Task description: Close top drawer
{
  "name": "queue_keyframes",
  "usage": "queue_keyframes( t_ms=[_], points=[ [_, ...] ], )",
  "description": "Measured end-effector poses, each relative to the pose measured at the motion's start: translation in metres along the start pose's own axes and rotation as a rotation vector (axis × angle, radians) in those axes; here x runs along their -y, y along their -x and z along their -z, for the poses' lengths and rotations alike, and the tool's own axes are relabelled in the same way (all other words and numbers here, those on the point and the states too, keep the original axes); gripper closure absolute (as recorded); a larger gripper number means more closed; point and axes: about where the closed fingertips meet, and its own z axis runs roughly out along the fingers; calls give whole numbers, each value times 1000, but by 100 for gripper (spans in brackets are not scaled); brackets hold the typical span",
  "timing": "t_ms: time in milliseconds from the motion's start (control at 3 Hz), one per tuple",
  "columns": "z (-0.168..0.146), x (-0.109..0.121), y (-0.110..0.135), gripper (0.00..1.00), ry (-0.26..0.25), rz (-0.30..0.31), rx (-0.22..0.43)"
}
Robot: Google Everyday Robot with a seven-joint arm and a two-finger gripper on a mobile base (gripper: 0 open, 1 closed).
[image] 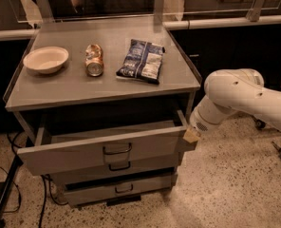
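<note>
The top drawer (83, 151) is a wide grey metal drawer, pulled out from the cabinet, with a small dark loop handle (117, 149) at the centre of its flat front. Its shallow tray looks empty. My gripper (192, 135) is at the end of the white arm (240, 96), at the right end of the drawer front, touching or almost touching its corner.
On the cabinet top (50, 87) lie a white bowl (45, 59), a crushed can (94, 60) and a dark chip bag (142, 61). Two shorter grey drawers (117, 189) sit below. Cables and a dark leg (5, 194) are on the left floor. Speckled floor lies at the right.
</note>
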Motion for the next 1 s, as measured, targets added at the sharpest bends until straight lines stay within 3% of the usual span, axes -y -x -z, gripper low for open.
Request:
queue_keyframes(
  t_ms=[667,1000],
  points=[
    [-8,18,7,100,-25,-22,19],
    [-9,34,11,100,-62,-41,25]
  ],
)
